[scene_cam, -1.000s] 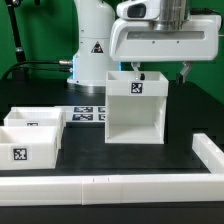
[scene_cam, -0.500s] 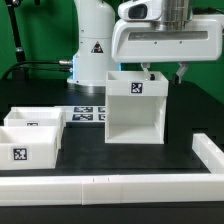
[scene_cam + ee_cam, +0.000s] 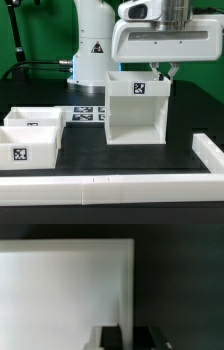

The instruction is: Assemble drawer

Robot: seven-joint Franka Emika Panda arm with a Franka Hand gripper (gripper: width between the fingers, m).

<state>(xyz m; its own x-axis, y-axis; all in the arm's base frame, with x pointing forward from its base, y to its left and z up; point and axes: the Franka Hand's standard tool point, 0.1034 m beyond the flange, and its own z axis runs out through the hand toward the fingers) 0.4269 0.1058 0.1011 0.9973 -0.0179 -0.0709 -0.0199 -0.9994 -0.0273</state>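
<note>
Drawer housing [image 3: 135, 110]: probably light, stiff, slick; hold thin wall at 2 o'clock, gripper [image 3: 163, 73] narrow astride, clamping unclear

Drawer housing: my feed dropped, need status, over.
Claw over the housing's top edge, fingers astride a wall, grip unconfirmed. Housing upright. Two trays sit apart, exterior view's left. Nothing blocking.
</note>
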